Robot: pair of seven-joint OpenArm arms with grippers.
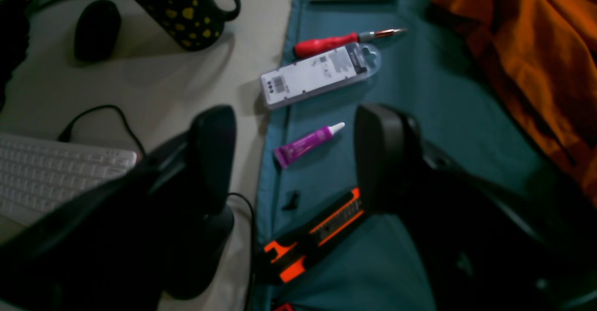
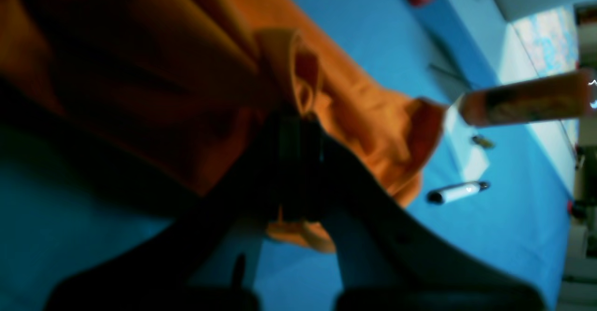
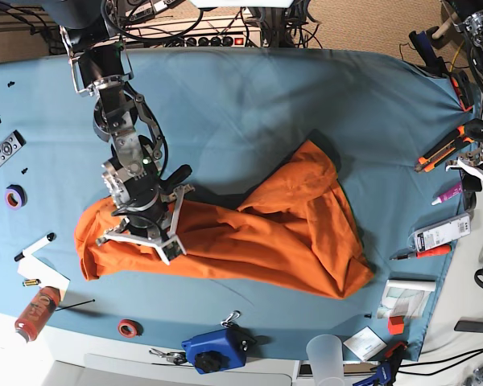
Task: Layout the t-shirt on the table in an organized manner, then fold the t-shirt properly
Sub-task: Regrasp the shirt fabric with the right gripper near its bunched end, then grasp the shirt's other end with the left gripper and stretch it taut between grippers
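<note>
The orange t-shirt (image 3: 274, 233) lies crumpled across the front middle of the teal table (image 3: 249, 104), bunched at its left end. My right gripper (image 3: 141, 229) is raised above that left end. In the right wrist view its fingers (image 2: 298, 129) are shut on a raised fold of the t-shirt (image 2: 140, 68). My left gripper (image 1: 298, 162) hovers open over the table's (image 1: 419, 82) right margin, nothing between its fingers. The t-shirt (image 1: 536, 59) lies apart from it, at the upper right of that view.
Under the left gripper lie a purple tube (image 1: 308, 145), a clear plastic case (image 1: 319, 74), a red screwdriver (image 1: 345, 41) and an orange-black knife (image 1: 317, 236). A marker (image 3: 34, 245), an orange bottle (image 3: 36, 312) and a tape roll (image 3: 129, 327) sit front left.
</note>
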